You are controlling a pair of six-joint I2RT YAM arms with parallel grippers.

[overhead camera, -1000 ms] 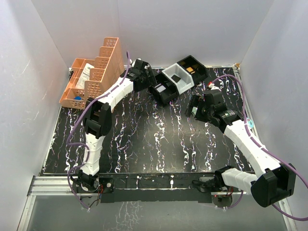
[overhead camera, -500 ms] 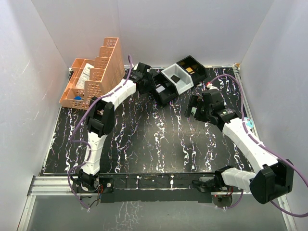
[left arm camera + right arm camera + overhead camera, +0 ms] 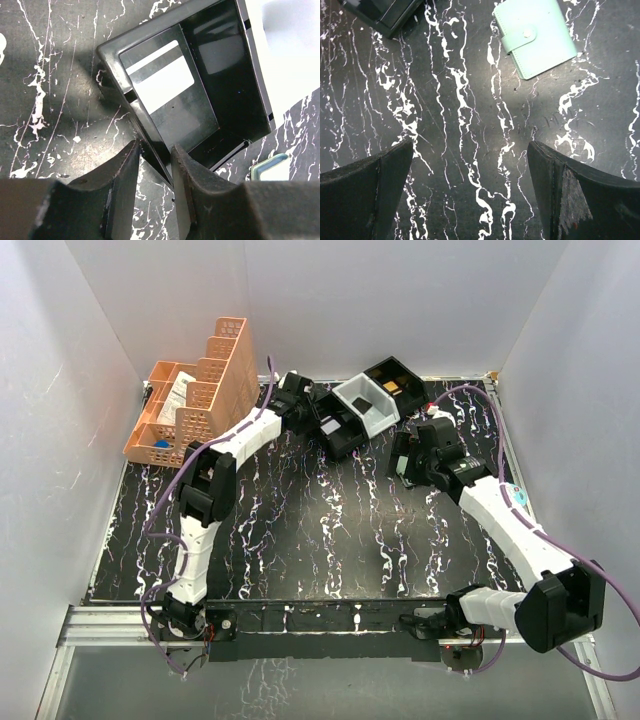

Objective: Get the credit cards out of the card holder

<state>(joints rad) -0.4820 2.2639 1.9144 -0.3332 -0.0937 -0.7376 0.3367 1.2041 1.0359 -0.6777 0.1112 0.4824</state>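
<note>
Left gripper (image 3: 154, 150) is at the near corner of the black tray compartment (image 3: 112, 65), a finger on each side of its wall and the jaws narrowed round it. I can't tell if they're actually pressing on it. Just ahead of that gripper, a pale card (image 3: 160, 75) with a dark stripe sits inside the compartment.

Right gripper (image 3: 470, 145) is fully released, holding nothing, and hovers over the black marbled surface (image 3: 470, 75). The mint card holder (image 3: 535, 37) lies ahead of the right gripper, off to the right in its wrist view. It is closed with the snap tab (image 3: 522, 35) fastened, flat on the surface and apart from both fingers. A corner of the tray shows ahead-left of the right gripper.
</note>
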